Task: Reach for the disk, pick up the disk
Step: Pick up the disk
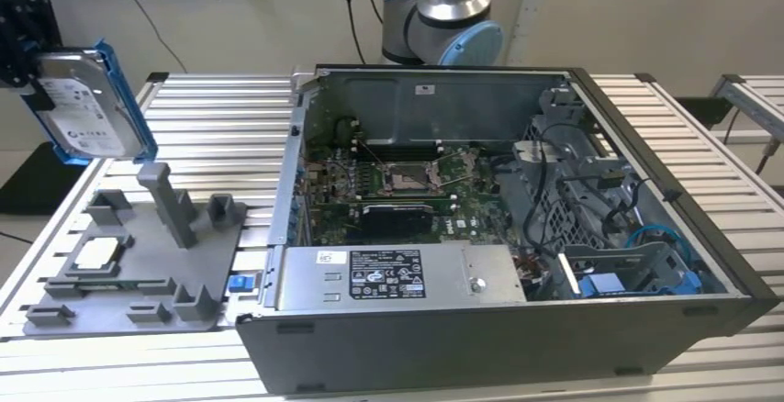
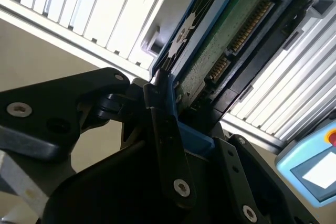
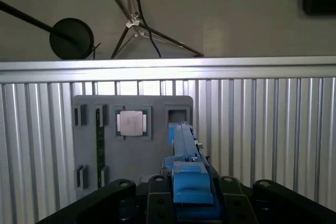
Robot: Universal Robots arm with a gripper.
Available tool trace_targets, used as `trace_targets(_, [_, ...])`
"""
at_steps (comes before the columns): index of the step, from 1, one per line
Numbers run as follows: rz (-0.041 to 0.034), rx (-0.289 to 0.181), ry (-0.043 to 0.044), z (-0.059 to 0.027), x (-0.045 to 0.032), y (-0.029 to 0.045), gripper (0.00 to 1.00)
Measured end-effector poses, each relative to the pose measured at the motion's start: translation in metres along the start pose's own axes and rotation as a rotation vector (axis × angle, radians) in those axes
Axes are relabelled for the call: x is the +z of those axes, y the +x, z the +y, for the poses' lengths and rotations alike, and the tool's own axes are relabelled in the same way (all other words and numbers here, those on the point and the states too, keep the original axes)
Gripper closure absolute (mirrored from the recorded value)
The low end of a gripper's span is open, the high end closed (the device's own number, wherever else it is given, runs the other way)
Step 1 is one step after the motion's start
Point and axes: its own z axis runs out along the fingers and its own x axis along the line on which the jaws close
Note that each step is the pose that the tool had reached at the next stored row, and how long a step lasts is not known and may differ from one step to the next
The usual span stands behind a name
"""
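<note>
Blue-framed, the disk point(image 1: 86, 108) hangs clamped in the gripper point(image 1: 31, 76) above the grey tray point(image 1: 135, 278) at the exterior view's left. Its green circuit board point(image 2: 226, 40) shows in the second wrist view, and a square chip point(image 3: 131, 123) on the tray in the first wrist view.

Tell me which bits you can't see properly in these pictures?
- Second wrist view: the gripper is shut on the disk, and its black fingers cover the disk's near end.
- First wrist view: the disk is seen edge-on, so its flat faces are hidden.
- Exterior view: the gripper is cut off by the picture's left edge.
- Exterior view: the arm is cut off by the top edge.
</note>
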Motion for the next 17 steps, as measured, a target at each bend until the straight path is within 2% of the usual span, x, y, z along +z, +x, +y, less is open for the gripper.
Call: trace_targets(17, [-0.0002,0.000,0.0023,0.0000,-0.0137,-0.0003,1.00])
